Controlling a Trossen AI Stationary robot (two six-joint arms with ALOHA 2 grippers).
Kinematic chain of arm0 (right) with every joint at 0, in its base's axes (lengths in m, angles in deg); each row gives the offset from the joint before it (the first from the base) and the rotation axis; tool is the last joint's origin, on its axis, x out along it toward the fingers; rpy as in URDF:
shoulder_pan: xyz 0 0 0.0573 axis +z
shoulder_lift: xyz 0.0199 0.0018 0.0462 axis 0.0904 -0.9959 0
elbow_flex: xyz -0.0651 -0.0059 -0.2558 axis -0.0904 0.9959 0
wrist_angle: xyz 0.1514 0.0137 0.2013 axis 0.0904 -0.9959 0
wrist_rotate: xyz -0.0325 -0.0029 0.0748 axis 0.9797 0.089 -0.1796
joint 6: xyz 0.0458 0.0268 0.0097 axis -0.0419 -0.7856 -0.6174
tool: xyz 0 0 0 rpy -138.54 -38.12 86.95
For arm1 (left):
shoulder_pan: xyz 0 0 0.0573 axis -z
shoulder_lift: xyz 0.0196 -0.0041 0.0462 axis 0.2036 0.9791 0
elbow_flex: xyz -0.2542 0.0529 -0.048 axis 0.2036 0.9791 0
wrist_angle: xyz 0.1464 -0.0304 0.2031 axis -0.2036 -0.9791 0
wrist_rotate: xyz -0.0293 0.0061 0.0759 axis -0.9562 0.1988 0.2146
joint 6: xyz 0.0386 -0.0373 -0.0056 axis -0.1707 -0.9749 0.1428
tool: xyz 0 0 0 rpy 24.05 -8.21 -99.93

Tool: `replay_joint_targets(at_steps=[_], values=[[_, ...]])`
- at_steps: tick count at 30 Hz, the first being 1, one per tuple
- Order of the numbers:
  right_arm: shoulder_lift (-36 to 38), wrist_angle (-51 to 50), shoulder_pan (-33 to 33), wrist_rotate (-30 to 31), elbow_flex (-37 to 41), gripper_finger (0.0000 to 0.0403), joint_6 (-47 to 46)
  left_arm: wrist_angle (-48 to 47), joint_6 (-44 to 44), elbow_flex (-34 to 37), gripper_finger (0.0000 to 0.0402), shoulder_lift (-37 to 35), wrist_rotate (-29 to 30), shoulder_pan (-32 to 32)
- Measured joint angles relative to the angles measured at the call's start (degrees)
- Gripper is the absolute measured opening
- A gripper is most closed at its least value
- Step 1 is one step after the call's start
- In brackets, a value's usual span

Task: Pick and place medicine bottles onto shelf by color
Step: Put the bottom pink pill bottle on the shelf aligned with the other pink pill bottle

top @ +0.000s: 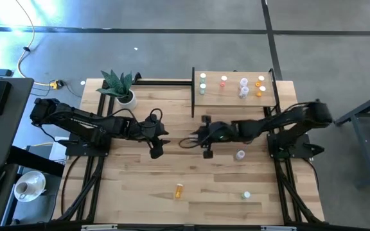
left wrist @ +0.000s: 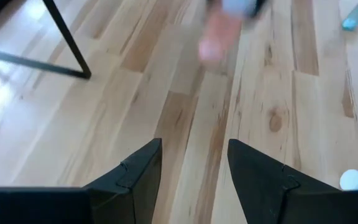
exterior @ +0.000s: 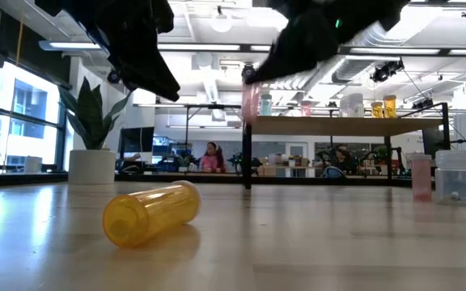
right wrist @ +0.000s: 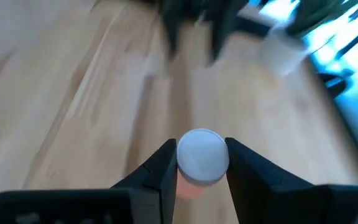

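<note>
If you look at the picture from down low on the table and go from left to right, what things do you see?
White plant pot → yellow bottle lying on its side → pink bottle in the right claw, up in the air → pink bottle standing on the table → clear bottle.

Two matte black jointed arms (top: 88, 125) with angular wedge-shaped dark fingers (left wrist: 135, 180)

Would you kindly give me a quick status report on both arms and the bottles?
Right end effector shut on pink bottle, lifted mid-table. Left end effector open, empty, hovering. Shelf holds several bottles; orange bottle lies on its side. Path looks clear.
</note>
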Motion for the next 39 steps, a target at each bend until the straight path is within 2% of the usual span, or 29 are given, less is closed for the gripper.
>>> replay_joint_targets(at_steps=[8, 11, 19, 25, 29, 39], values=[[16.9, -4.1, -0.2, 12.3, 0.0, 0.0102, 3.8, 0.1, -0.6, 0.0, 0.0172, 0.3, 0.0, 0.0], [21.8, -4.6, -1.2, 15.0, 0.0, 0.0102, 4.0, 0.1, -0.6, 0.0, 0.0172, 0.3, 0.0, 0.0], [26.5, -5.1, -8.1, 25.8, 0.0, 0.0102, 0.0, 0.1, -0.6, 0.0, 0.0172, 0.3, 0.0, 0.0], [25.7, -11.5, -17.1, 25.7, 0.0, 0.0102, -10.7, 0.1, -0.6, 0.0, 0.0172, 0.3, 0.0, 0.0], [24.1, -16.3, -21.7, 23.4, 0.0, 0.0102, -15.3, 0.3, -0.6, 0.0, 0.0172, 0.3, 0.0, 0.0], [16.6, -19.3, -26.3, 19.8, 0.0, 0.0102, -17.3, 0.4, -0.1, 0.0, 0.0172, 0.2, 0.0, 0.0]])
